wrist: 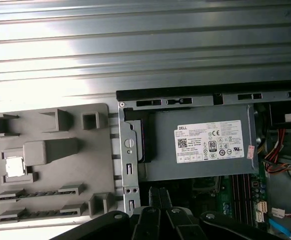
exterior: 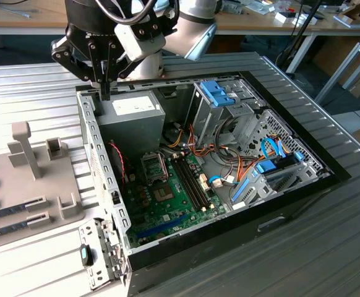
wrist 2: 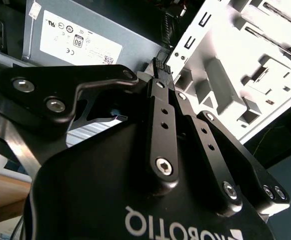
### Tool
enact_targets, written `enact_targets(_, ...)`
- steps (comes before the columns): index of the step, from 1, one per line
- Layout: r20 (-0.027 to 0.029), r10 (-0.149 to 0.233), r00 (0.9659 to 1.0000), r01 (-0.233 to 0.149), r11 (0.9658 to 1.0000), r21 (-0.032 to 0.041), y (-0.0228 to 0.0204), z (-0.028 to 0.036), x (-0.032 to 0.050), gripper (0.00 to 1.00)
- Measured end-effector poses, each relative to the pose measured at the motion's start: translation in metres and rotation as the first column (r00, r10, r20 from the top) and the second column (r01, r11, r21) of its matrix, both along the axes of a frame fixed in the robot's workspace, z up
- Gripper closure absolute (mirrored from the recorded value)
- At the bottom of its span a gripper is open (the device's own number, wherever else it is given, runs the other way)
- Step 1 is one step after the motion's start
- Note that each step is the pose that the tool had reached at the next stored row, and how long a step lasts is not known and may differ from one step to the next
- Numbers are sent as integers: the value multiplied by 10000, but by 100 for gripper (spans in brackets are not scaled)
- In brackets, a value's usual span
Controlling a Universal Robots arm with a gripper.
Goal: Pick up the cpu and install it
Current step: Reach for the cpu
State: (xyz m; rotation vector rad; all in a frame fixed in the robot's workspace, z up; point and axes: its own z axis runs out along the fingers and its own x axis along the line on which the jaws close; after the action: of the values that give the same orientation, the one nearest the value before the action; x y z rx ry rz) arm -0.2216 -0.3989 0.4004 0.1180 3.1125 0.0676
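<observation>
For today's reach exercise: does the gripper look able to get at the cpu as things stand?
Probably yes: the cpu lies uncovered in a pocket of the grey tray, nothing above it; the gripper hangs above the computer case.

There are 1 open computer case (exterior: pixel 229 238), 1 power supply (wrist: pixel 200 145), 1 grey tray (wrist: pixel 85 170), 1 cpu (wrist: pixel 14 166) and 2 memory sticks (wrist: pixel 35 193).

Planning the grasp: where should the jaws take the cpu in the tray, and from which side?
Probably straight from above, pinching two opposite edges of the cpu. It lies flat in a pocket of the grey tray, so its sides look walled in. A raised block stands beside it; choose the edge pair clear of that.
</observation>
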Motion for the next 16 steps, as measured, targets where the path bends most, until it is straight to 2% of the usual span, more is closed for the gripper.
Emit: enact_targets(16, 1, 0, 10000, 0, 10000, 0, 0, -1, -70, 90)
